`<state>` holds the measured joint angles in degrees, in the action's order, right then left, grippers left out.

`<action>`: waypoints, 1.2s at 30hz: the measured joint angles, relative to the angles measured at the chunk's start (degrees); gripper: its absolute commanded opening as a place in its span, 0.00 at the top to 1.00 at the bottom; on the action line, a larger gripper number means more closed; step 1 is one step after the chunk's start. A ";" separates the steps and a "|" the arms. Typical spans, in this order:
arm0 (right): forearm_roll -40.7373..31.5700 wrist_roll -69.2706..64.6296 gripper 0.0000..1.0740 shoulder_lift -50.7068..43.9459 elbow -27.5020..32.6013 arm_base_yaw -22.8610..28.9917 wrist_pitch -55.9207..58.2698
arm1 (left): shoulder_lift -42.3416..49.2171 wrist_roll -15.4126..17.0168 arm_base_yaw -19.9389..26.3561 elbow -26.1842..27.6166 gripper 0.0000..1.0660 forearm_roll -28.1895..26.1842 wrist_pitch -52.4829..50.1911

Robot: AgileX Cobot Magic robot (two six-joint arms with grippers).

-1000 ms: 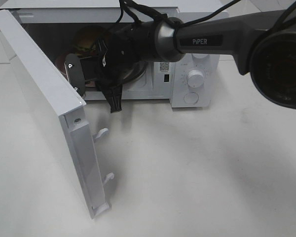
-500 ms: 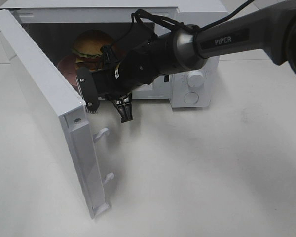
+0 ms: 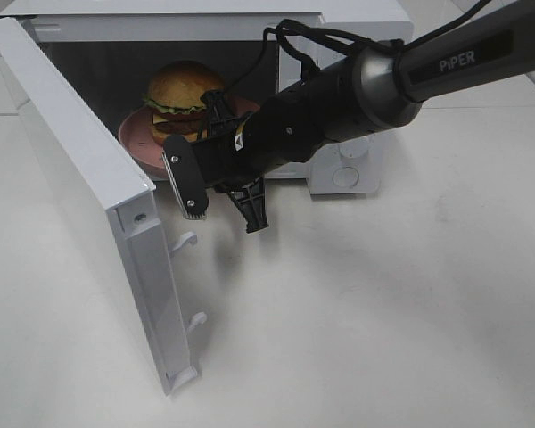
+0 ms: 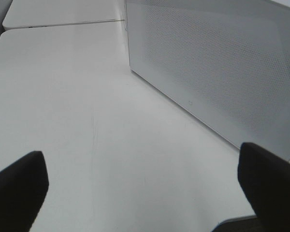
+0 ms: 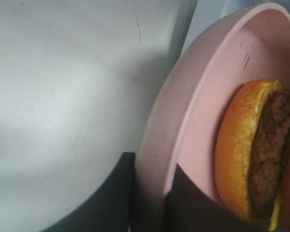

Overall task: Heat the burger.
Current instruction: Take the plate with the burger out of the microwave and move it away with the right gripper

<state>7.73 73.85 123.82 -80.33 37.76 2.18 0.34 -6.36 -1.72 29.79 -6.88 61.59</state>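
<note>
The burger (image 3: 183, 94) sits on the pink plate (image 3: 138, 138) inside the open microwave (image 3: 160, 7) at the worktop's (image 3: 383, 312) back edge. The right gripper (image 5: 150, 193) pinches the plate's rim and the left gripper (image 4: 142, 181) is wide and empty, so I think it should keep the plate flat and draw it on out of the microwave.

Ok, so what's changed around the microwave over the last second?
The right gripper, closed on the rim of the pink plate, has pulled back out of the microwave toward its front and right. The plate with the burger has slid along with it toward the opening, so the burger is now in plain sight. Nothing was released. The microwave and its open door have not moved.
</note>
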 measured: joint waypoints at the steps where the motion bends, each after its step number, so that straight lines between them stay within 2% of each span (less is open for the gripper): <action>1: 0.00 0.00 1.00 0.00 0.00 0.00 0.00 | 0.00 0.00 0.00 0.00 0.06 0.00 0.00; 36: 1.26 4.47 1.00 -18.51 26.93 0.23 -9.63 | 0.00 0.00 0.00 0.00 0.06 0.00 0.00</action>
<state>9.00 78.32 105.31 -53.40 37.99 -7.45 0.34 -6.36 -1.72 29.79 -6.88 61.59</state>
